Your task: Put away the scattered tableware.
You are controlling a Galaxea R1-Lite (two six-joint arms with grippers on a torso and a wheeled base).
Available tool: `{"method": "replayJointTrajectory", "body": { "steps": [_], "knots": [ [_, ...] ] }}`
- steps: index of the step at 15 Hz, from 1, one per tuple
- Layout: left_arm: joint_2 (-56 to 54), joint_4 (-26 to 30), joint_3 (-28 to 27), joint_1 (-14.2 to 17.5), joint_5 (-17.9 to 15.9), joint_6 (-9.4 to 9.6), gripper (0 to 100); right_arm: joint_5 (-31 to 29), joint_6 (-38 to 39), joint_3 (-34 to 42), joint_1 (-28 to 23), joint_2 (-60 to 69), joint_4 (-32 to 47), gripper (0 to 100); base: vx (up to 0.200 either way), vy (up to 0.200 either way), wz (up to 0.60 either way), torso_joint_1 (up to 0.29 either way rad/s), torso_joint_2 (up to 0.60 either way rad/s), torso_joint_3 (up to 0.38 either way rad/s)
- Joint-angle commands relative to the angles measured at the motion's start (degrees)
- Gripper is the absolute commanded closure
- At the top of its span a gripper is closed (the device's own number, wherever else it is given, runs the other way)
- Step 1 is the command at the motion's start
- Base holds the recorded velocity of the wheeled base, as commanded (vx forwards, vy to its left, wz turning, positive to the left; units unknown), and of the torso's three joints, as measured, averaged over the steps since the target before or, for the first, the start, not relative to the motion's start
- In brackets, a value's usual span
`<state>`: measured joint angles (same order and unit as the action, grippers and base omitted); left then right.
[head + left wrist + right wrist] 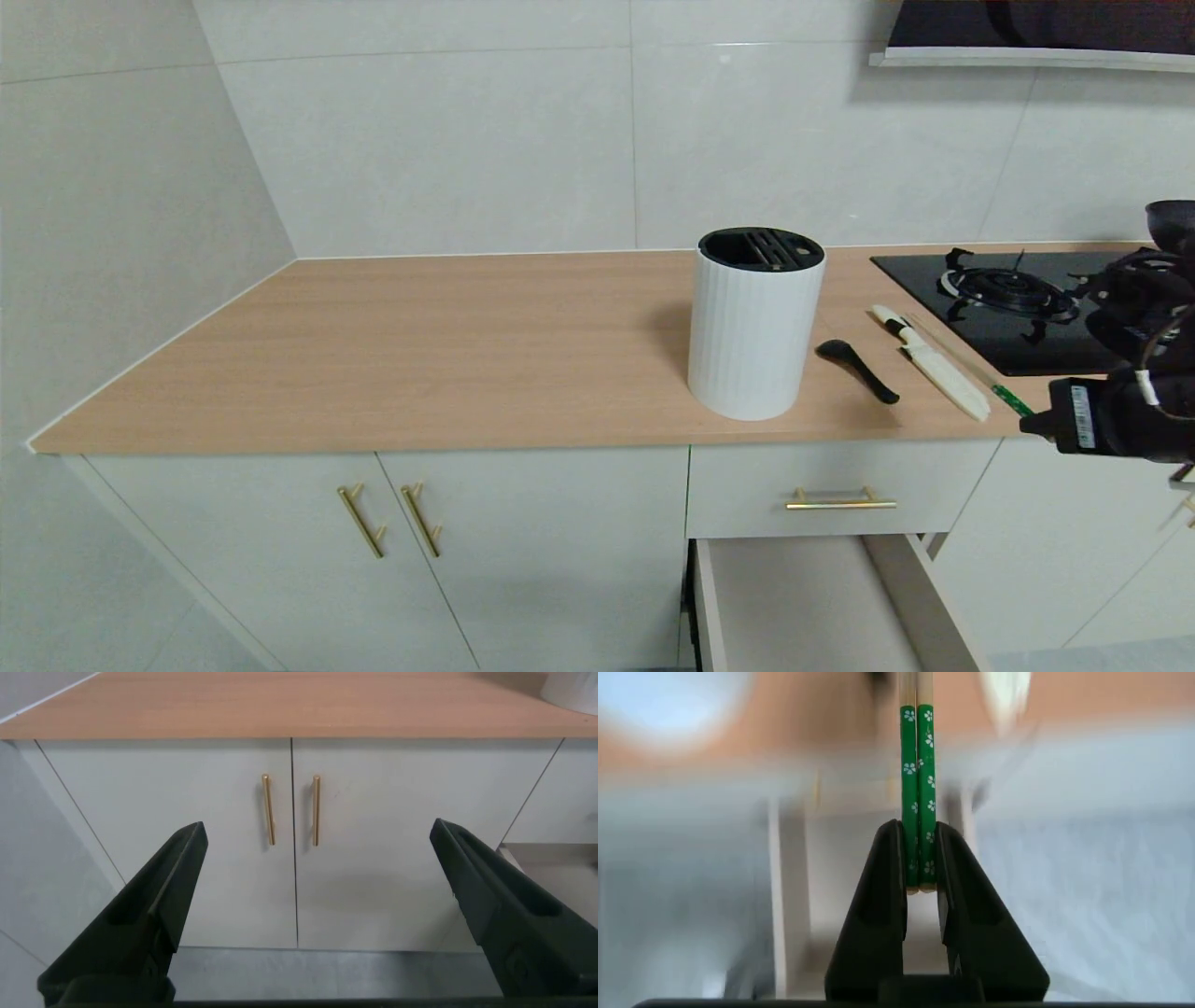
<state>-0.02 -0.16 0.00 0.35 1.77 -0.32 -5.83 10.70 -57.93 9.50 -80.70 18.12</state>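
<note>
Chopsticks [915,765], a pair with green, white-flowered ends, are sitting pinched side by side in the right gripper [917,840], whose fingers are pressing in against those green ends with barely any gap left. In the head view that gripper is hanging at the front edge of the wooden countertop [467,355], at about 4 o'clock from the white ribbed holder [754,341], and the sticks are pointing away from it toward 11 o'clock over the counter, running just beside the cream knife [934,366]; whether their far tips are touching the wood cannot be told. The holder is standing upright with its slotted black top facing up. A black spoon [854,366] is lying at 3 o'clock from the holder, close by but apart from it, with its bowl toward the wall, and the knife is lying past it in the same direction. The gas stove [1008,299] is sitting at 2 o'clock from the holder. An open drawer [794,607] is sticking out at 6 o'clock from the holder, under the counter. The left gripper [316,835] is hanging with its fingers spread wide and nothing between them, facing two cabinet doors [374,849] with gold handles.
</note>
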Motion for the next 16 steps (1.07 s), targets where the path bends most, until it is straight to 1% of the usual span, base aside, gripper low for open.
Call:
{"method": "replayJointTrajectory", "body": {
  "steps": [1, 2, 3, 5, 6, 7, 8, 11, 16],
  "knots": [
    [0.0, 0.0, 0.0, 0.0, 0.0, -0.03, 0, 7.4, -0.1, -0.1, 0.1, 9.4, 6.6, 100, 0.000, 0.000, 0.00, 0.000, 0.00, 0.000],
    [0.0, 0.0, 0.0, 0.0, 0.1, -0.12, 0, 11.2, -0.1, -0.3, 0.0, 9.8, 8.7, 100, 0.000, 0.000, 0.00, 0.000, 0.00, 0.000],
    [0.0, 0.0, 0.0, 0.1, 0.1, -0.12, 0, 14.4, -1.4, -0.3, -0.1, 10.4, 13.4, 100, 0.000, 0.000, 0.00, 0.000, 0.00, 0.000],
    [0.0, 0.0, 0.0, 0.0, 0.1, -0.03, 0, 16.3, -5.0, 0.3, -0.2, 10.5, 18.3, 100, 0.000, 0.000, 0.00, 0.000, 0.00, 0.000],
    [0.0, 0.0, 0.0, 0.0, 0.0, -0.03, 0, 17.9, -5.3, 0.7, 0.1, 10.3, 19.9, 100, 0.000, 0.000, 0.00, 0.000, 0.00, 0.000],
    [0.0, 0.0, 0.0, 0.0, 0.0, -0.03, 0, 18.8, -5.7, 1.2, 0.2, 10.2, 20.0, 100, 0.000, 0.000, 0.00, 0.000, 0.00, 0.000],
    [0.0, 0.0, 0.0, 0.0, 0.0, -0.03, 0, 20.1, -7.5, 2.1, 1.8, 9.8, 19.9, 100, 0.000, 0.000, 0.00, 0.000, 0.00, 0.000],
    [0.0, 0.0, 0.0, 0.0, 0.1, -0.12, 0, 20.0, -8.2, 4.0, 3.7, 7.9, 19.8, 100, 0.000, 0.000, 0.00, 0.000, 0.00, 0.000],
    [0.0, 0.0, 0.0, 0.0, 0.1, -0.12, 0, 19.9, -8.7, 5.0, 4.2, 7.8, 19.6, 100, 0.000, 0.000, 0.00, 0.000, 0.00, 0.000]
  ]
}}
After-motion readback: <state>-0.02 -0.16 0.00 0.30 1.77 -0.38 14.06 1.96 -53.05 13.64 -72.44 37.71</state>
